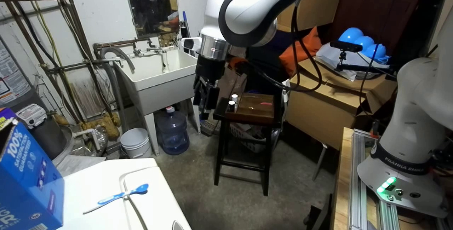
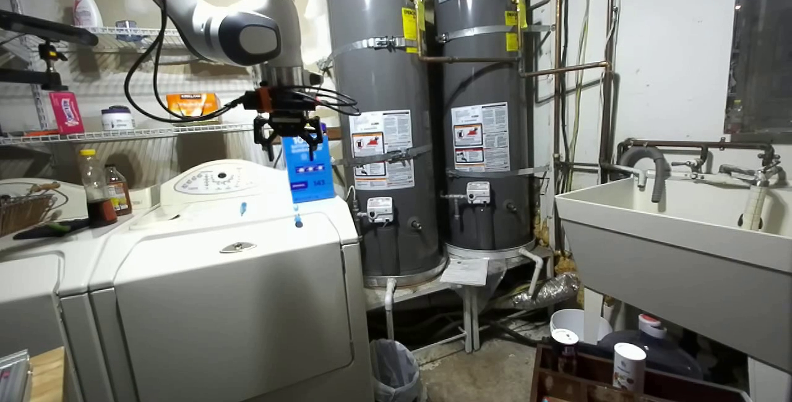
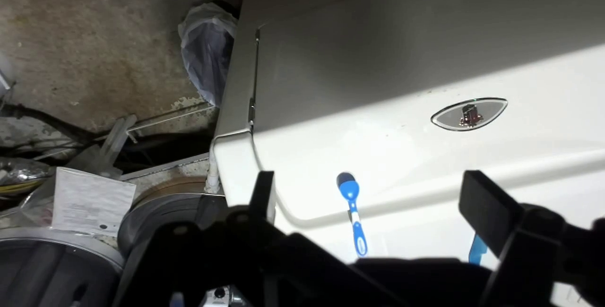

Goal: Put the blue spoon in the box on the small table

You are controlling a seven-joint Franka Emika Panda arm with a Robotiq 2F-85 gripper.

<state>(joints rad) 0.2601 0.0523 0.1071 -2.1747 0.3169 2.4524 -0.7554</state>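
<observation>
The blue spoon (image 1: 114,198) lies on top of a white washer-like machine (image 1: 88,182), near its edge. It also shows in an exterior view (image 2: 297,219) and in the wrist view (image 3: 360,238), its bowl pointing up the picture. My gripper (image 3: 366,184) is open and empty, with the spoon between its fingers in the picture but well below them. In both exterior views the gripper (image 1: 206,99) (image 2: 291,151) hangs in the air above the machine. The shallow dark-brown box (image 1: 260,104) (image 2: 588,386) sits on the small dark table (image 1: 220,145). Containers with white lids (image 2: 628,362) stand at the box.
A blue printed carton (image 1: 32,177) (image 2: 314,170) stands on the machine near the spoon. A small light-blue object (image 2: 243,209) (image 3: 477,249) lies there too. A utility sink (image 1: 166,90), water heaters (image 2: 377,216) and large cardboard boxes (image 1: 318,116) stand around.
</observation>
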